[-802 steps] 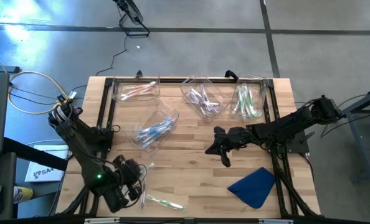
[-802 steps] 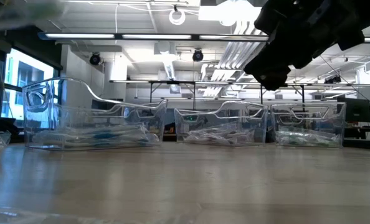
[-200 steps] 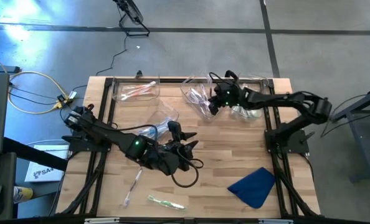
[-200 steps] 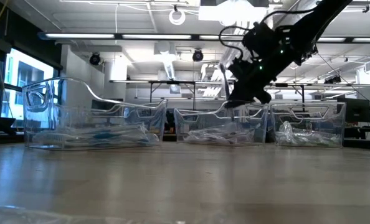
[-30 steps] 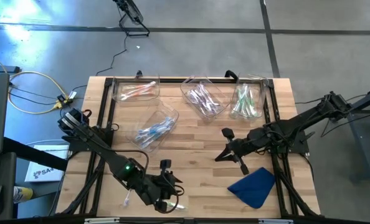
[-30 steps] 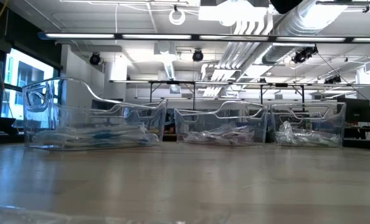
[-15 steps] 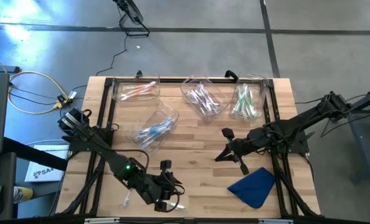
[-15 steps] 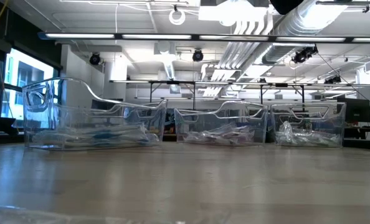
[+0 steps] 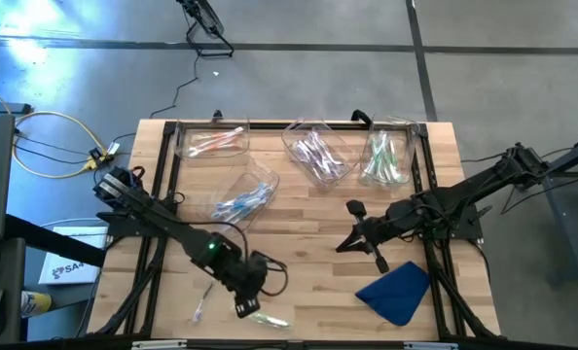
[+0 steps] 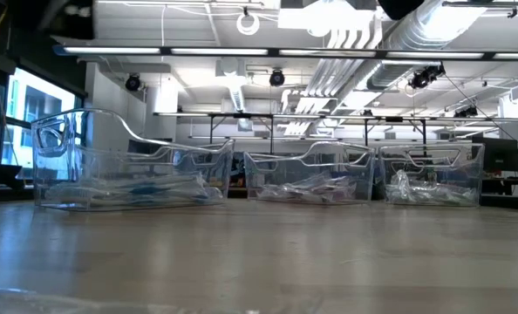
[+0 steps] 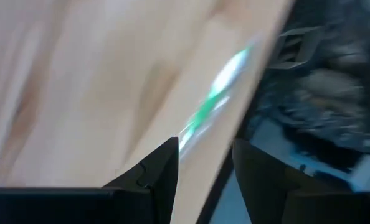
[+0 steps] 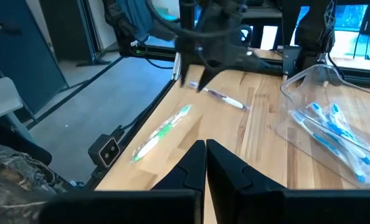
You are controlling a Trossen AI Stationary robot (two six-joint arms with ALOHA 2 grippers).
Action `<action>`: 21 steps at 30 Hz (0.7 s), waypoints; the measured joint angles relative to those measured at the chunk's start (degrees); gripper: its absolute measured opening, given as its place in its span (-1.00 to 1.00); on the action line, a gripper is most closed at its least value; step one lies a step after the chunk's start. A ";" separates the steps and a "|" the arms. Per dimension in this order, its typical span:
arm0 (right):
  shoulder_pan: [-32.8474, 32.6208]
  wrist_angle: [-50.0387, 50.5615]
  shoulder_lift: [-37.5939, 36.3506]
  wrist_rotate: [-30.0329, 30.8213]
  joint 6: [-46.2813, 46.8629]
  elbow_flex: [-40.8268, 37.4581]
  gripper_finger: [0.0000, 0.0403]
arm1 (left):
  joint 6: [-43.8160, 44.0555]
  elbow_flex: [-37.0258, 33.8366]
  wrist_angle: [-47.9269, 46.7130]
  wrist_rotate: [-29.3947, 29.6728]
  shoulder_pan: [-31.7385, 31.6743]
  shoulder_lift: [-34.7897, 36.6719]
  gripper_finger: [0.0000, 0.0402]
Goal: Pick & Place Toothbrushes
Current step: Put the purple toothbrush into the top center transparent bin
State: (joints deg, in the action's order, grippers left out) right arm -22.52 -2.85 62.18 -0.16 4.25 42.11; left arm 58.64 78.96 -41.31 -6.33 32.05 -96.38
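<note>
Left fingers (image 9: 247,307) now raised, parted, empty, over green toothbrush (image 9: 268,318); right fingers (image 9: 364,242) shut beside blue cloth (image 9: 398,291).

High view overhead; low view level; both see bins (image 9: 238,201).

Pale wooden table (image 9: 299,209), clear-plastic bins (image 9: 316,154)

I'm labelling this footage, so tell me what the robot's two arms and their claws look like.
Both arms are dark, slim and jointed. The left arm carries a small green light and a looping black cable near its claw. The right claw has two dark, angular, flat-sided fingers.
</note>
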 joint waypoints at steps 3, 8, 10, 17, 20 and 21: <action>0.00 1.12 0.02 0.00 0.00 0.02 -0.98 | 4.79 0.00 -7.72 -0.82 0.22 0.00 -0.26; 0.00 4.00 0.02 0.02 0.31 0.00 -0.98 | 10.64 0.00 -16.78 -3.14 1.46 0.00 -0.26; 0.00 4.41 0.02 0.03 0.39 0.00 -0.98 | 12.39 -0.02 -18.41 -3.40 2.44 0.00 -0.26; 0.00 4.41 0.02 0.20 0.39 0.02 -0.98 | 18.94 -0.03 -18.78 -1.79 7.02 0.00 -0.26; 0.00 4.41 0.02 0.20 0.39 0.00 -0.98 | 23.63 -1.53 -18.25 -0.24 9.56 0.00 -0.26; 0.00 4.41 0.02 0.20 0.40 0.00 -0.98 | 25.62 -2.54 -18.41 0.36 10.52 0.00 -0.26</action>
State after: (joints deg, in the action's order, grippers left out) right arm -22.52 1.56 62.19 0.03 4.65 42.11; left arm 84.26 76.42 -59.72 -5.97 42.57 -96.38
